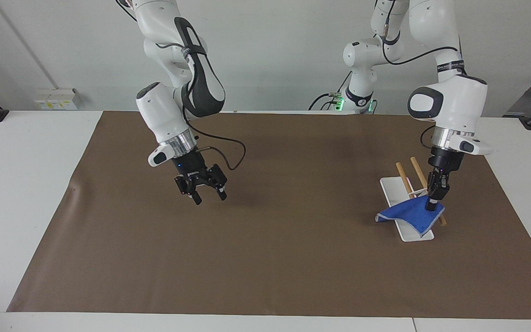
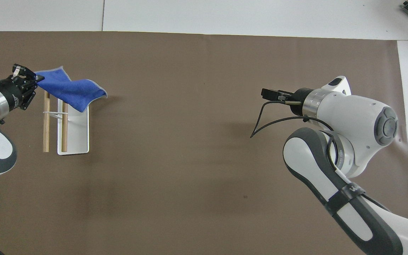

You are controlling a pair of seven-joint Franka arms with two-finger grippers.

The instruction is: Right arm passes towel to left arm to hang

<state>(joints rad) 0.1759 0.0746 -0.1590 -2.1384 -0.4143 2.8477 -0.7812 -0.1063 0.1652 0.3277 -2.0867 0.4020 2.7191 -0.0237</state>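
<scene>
My left gripper [image 1: 431, 204] is pinched on one corner of the blue towel [image 1: 408, 216], which drapes limp across the wooden bars of the rack [image 1: 420, 184] and its white base. It looks light and floppy, so an edge grip suits it. The towel hides the bars' ends farthest from me. My right gripper [image 1: 208, 192] moves, spread apart, over bare mat.
</scene>
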